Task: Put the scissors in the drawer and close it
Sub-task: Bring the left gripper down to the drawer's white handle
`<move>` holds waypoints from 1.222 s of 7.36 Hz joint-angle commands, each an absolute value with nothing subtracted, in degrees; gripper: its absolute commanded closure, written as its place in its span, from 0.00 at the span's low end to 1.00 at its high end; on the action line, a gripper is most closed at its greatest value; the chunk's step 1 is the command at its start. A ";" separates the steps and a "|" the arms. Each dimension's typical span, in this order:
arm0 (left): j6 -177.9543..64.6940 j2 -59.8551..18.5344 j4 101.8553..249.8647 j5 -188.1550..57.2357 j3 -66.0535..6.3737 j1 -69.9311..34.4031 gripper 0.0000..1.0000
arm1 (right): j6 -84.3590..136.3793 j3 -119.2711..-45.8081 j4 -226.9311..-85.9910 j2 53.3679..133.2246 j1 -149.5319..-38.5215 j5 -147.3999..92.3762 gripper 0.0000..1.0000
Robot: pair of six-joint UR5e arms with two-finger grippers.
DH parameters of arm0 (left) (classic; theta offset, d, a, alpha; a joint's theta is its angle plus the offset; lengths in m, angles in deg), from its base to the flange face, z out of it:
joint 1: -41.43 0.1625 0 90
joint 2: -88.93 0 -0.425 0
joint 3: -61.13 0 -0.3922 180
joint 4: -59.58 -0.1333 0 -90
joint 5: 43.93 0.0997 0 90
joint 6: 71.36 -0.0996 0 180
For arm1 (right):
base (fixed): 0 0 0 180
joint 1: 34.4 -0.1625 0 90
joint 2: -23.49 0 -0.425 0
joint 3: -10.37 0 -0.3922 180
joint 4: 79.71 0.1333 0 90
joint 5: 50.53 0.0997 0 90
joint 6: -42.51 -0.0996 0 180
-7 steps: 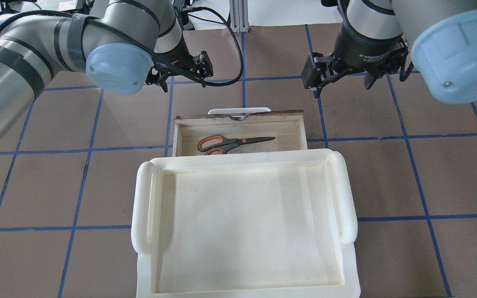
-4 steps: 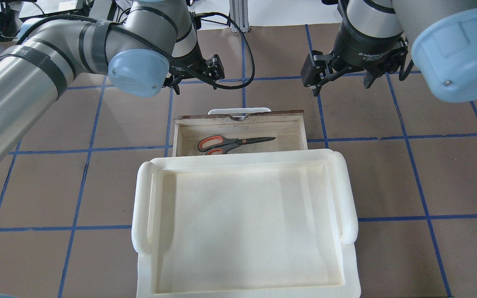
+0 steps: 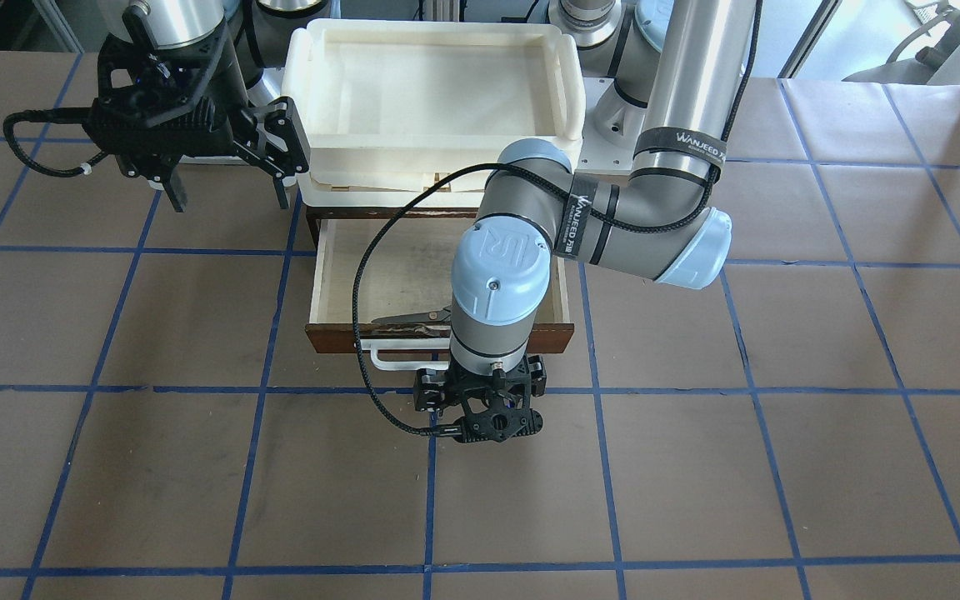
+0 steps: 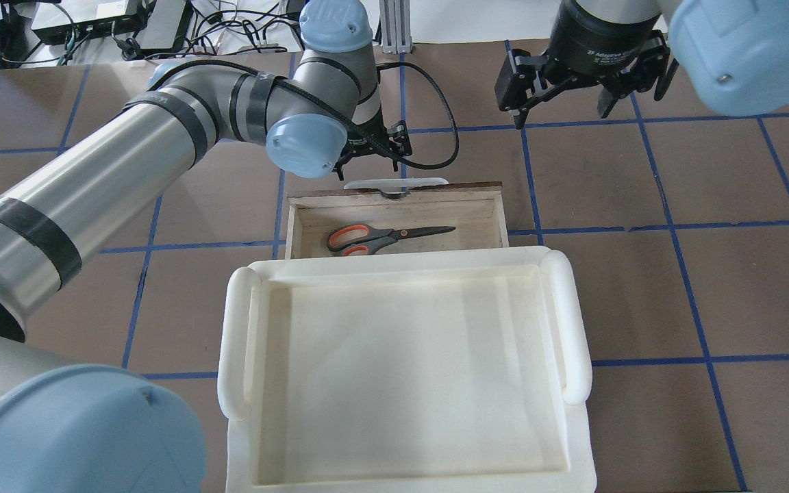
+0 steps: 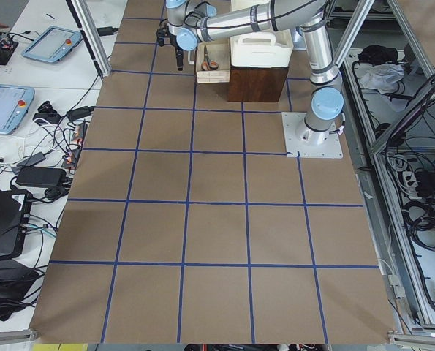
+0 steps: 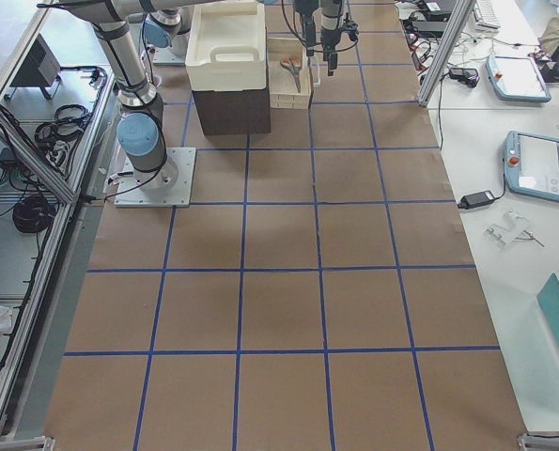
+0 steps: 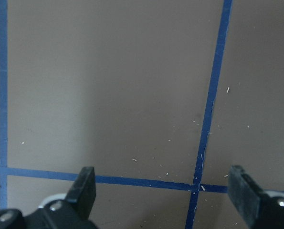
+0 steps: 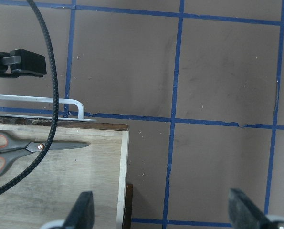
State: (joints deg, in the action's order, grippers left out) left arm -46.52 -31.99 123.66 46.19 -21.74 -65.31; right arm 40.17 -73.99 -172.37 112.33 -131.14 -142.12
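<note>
The scissors (image 4: 381, 237), with grey handles and orange-red inner loops, lie flat inside the open drawer (image 4: 394, 198), blades pointing right. They also show in the right wrist view (image 8: 17, 150) and partly in the front view (image 3: 413, 317). My left gripper (image 4: 370, 156) is open and empty, pointing down at the table just beyond the drawer's white handle (image 4: 396, 182); it shows the same in the front view (image 3: 484, 421) and in its wrist view (image 7: 165, 191). My right gripper (image 4: 562, 109) is open and empty, raised beyond the drawer's right corner (image 8: 163, 212).
A cream-white plastic tray (image 4: 576, 322) sits on top of the brown cabinet that the drawer slides out of. The left arm's black cable (image 4: 435, 123) loops over the table near the handle. Brown table with blue tape grid (image 4: 641, 226) surrounds it.
My left arm has swung right, and its gripper now stands just beyond the middle of the drawer handle. My right gripper has moved slightly farther out. Scissors and drawer have not moved.
</note>
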 commanded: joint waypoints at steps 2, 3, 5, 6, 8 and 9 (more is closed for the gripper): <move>-45.35 -32.36 127.33 46.25 -21.14 -65.88 0.00 | 40.14 -73.83 -171.47 112.70 -128.88 -140.71 0.00; -45.35 -31.92 128.91 45.73 -21.05 -65.88 0.00 | 40.14 -74.01 -171.39 112.78 -128.88 -141.32 0.00; -45.35 -30.78 132.25 45.55 -21.05 -65.88 0.00 | 38.74 -74.18 -169.29 113.40 -129.14 -141.68 0.00; -45.35 -30.77 133.14 45.55 -21.05 -65.88 0.00 | 38.73 -74.36 -169.27 113.40 -129.23 -141.59 0.00; -45.35 -29.81 135.68 43.97 -21.05 -65.88 0.00 | 39.43 -74.36 -169.36 113.31 -129.23 -141.68 0.00; -45.26 -29.37 136.56 43.88 -21.05 -65.97 0.00 | 39.70 -74.45 -169.28 113.40 -129.23 -141.68 0.00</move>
State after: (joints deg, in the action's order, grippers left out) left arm -45.33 -29.97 135.16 44.36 -21.05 -65.91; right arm 39.31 -74.37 -169.33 113.34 -129.22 -141.64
